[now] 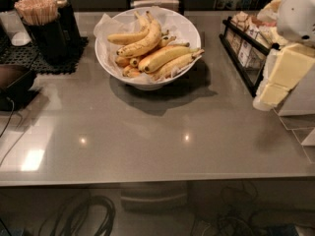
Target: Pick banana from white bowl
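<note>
- One dark object (14,82) lies at the far left of the counter; the frame edge cuts it off and it cannot be identified.
- One black mesh mat (29,62) lies behind it, partly covered by what stands on it.
- One dark holder (47,38) stands on the mat, packed with pale wooden sticks (35,8) too many to count.
- One grey counter (147,141) spans the view and shows two small light reflections.
- One white bowl (147,80) stands on the counter at centre rear, lined with crinkled white paper (106,23).
- At least seven bananas lie in the bowl. They overlap, so the exact number cannot be told.
- The banana (143,41), long, strongly curved and brown-speckled, lies on top of the heap in the bowl's middle, touched by nothing but the other fruit.
- Two long straighter bananas (167,58) lie just right of it, and stubby ones are half hidden below it.
- One black wire rack (241,58) stands right of the bowl and holds small packets that are hard to make out.
- One gripper (275,88), cream and white, hangs at the right edge, above the counter just beside the rack and well apart from the bowl. It holds nothing visible, and whether it is released or clenched cannot be told. The arm above it is cut off.
</note>
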Action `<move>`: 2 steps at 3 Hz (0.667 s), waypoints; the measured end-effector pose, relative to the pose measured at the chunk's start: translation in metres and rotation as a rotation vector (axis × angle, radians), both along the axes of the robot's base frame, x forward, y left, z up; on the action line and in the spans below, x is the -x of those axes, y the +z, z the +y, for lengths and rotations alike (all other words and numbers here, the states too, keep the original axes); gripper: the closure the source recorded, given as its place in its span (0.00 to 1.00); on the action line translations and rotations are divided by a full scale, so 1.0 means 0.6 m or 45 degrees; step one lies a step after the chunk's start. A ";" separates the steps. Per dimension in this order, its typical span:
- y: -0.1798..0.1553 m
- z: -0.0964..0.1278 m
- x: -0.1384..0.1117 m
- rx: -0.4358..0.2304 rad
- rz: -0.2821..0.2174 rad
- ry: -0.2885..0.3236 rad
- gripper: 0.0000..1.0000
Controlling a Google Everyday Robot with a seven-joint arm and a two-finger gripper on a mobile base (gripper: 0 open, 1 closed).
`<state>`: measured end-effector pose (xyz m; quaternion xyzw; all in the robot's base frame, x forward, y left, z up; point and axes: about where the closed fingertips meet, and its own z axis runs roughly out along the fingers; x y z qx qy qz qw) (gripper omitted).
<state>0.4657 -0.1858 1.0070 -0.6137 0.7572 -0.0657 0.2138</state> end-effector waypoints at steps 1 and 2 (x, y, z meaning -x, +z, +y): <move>0.021 0.075 -0.059 -0.109 -0.039 0.180 0.00; 0.034 0.173 -0.115 -0.234 -0.039 0.390 0.00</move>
